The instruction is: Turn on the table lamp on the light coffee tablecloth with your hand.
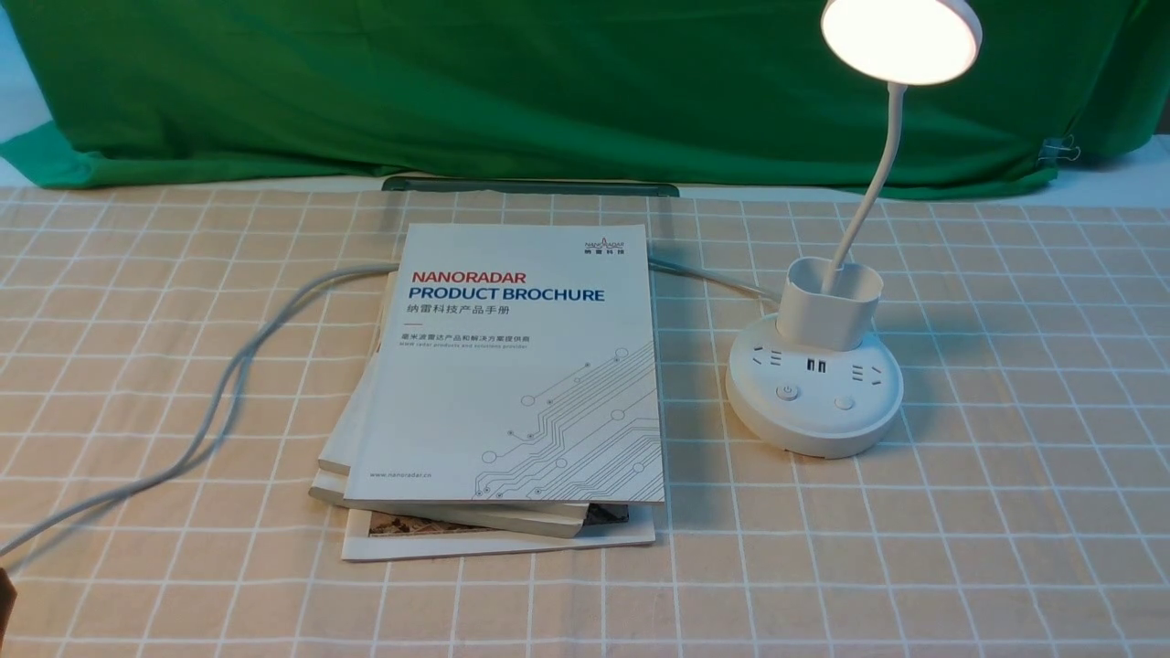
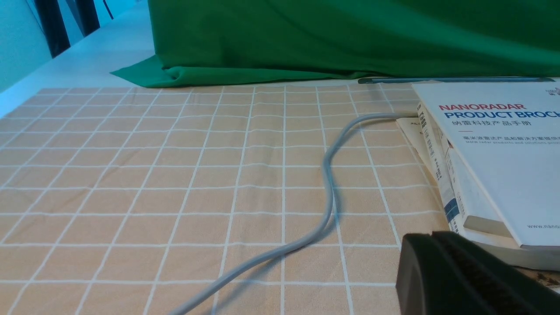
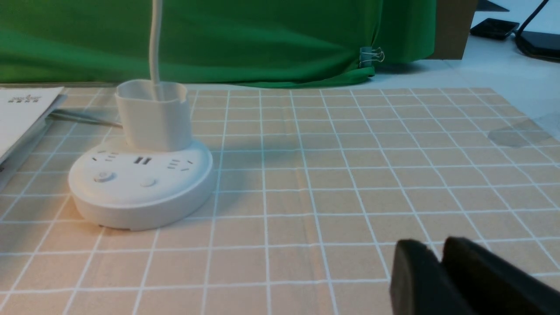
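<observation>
The white table lamp stands on the light coffee tablecloth (image 1: 1005, 475) at the right. Its disc head (image 1: 900, 38) glows brightly at the top. Its thin neck rises from the cup holder (image 1: 830, 302) on the round base (image 1: 813, 420), which has sockets and two buttons (image 1: 787, 392). In the right wrist view the base (image 3: 140, 192) sits well away from my right gripper (image 3: 437, 250), which is part open and empty, low over the cloth. My left gripper (image 2: 432, 237) is shut and empty beside the books. Neither arm shows clearly in the front view.
A stack of brochures and books (image 1: 521, 366) lies left of the lamp, also in the left wrist view (image 2: 503, 153). A grey cable (image 1: 228, 384) runs from under the books to the front left edge. A green backdrop cloth (image 1: 457, 82) hangs behind.
</observation>
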